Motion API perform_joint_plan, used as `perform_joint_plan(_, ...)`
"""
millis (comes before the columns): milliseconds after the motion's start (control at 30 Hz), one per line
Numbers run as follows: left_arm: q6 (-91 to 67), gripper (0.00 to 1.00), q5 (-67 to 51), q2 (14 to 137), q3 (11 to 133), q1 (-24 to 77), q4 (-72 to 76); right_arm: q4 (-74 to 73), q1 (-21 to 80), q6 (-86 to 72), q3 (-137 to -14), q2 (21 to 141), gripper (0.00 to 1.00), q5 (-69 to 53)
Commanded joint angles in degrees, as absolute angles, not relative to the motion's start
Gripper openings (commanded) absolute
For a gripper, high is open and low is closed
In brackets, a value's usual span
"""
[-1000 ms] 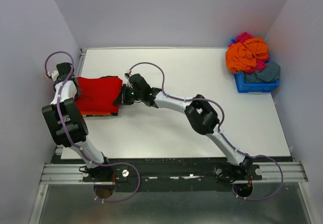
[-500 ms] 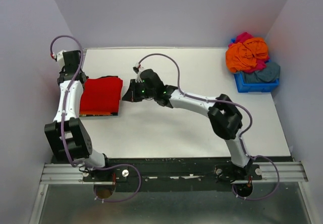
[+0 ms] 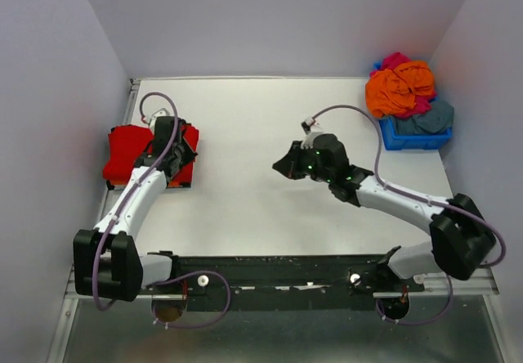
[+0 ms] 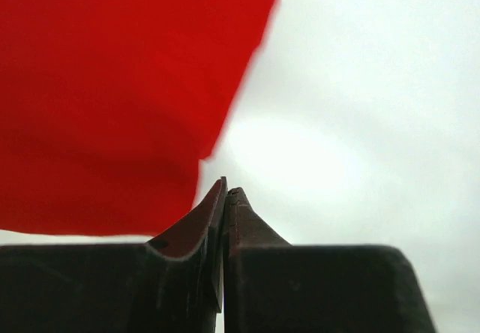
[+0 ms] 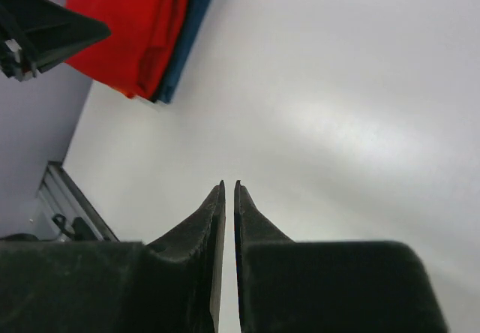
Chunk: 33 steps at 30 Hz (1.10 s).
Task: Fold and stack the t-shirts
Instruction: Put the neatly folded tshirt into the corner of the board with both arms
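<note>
Red t-shirt (image 3: 129, 152): folded flat, far left of bench (image 3: 261, 109), topmost on a small stack; a blue layer (image 5: 190, 22) showing beneath in right wrist view.
Left claw (image 4: 225, 188): pressed together, nothing between the fingers; poised over the stack's right edge (image 3: 178, 159), whether touching the cloth not clear.
Right claw (image 5: 229, 185): near mid-bench (image 3: 283, 167), well apart from the stack; fingers drawn together to a thin slit, empty.
Unfolded pile: orange t-shirt (image 3: 399, 87) on top, magenta (image 3: 394, 59) behind, grey-blue (image 3: 433, 118) to the right, heaped in blue bin (image 3: 409, 141) at far right.
Handling, judged: light, limp cloth, no stiffness; likely to sag, drag neighbours, snag on the bin rim.
Grip, judged: best pinched at a raised fold of the orange one, then re-taken at shoulders or hem corners to spread flat.
Risk, judged: two layers caught in one pinch.
</note>
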State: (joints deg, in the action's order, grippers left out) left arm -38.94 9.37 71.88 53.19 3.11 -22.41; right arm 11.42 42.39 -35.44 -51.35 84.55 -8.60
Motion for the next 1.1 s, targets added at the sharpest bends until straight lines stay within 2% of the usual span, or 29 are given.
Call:
perform_joint_plan(0,-41.84,0.2,1.59,66.02,44.24,14.64,-8.92,12.05,39.47,-29.98,-37.82,69.65,0.25,-3.71)
perform_joint_plan(33,-41.75,0.25,0.89,64.61,41.08,16.68,-3.66,10.91,39.03,-29.27,-34.92,65.26,0.39,-1.86)
perform_joint_plan(67,-41.49,0.32,0.79,62.95,37.56,19.22,2.75,9.33,38.68,-27.96,-32.54,61.3,0.57,-0.28)
perform_joint_plan(100,-41.05,0.41,1.49,61.8,35.27,21.25,5.34,7.32,38.58,-26.3,-30.95,55.6,0.85,2.61)
perform_joint_plan(133,-40.26,0.47,2.89,61.18,33.42,23.62,7.28,4.86,38.58,-25.93,-29.63,51.46,1.0,5.68)
perform_joint_plan(233,-36.31,0.74,7.11,62.83,32.78,29.6,8.09,-3.22,38.58,-23.65,-26.64,41.78,1.0,13.95)
perform_joint_plan(367,-34.11,0.99,8.52,66.62,32.0,36.37,13.69,-5.19,38.5,-25.31,-21.02,31.84,1.0,19.07)
perform_joint_plan(533,-27.43,0.99,15.89,66.45,29.97,45.87,19.6,-1.32,38.58,-24.87,-13.98,24.53,1.0,26.62)
perform_joint_plan(600,-24.88,0.99,16.52,65.75,28.31,47.19,21.52,-0.62,38.58,-23.91,-13.1,23.21,1.0,25.76)
perform_joint_plan(767,-24.79,0.99,15.03,63.99,25.93,47.37,23.64,-0.62,38.58,-24.0,-13.36,25.13,1.0,26.29)
perform_joint_plan(900,-24.87,0.99,18.19,63.63,26.71,47.37,20.93,-0.62,38.58,-24.34,-14.32,27.68,1.0,26.63)
perform_joint_plan(1067,-25.57,0.99,16.0,62.06,26.02,47.46,22.15,-0.88,38.58,-24.61,-14.15,26.37,1.0,26.98)
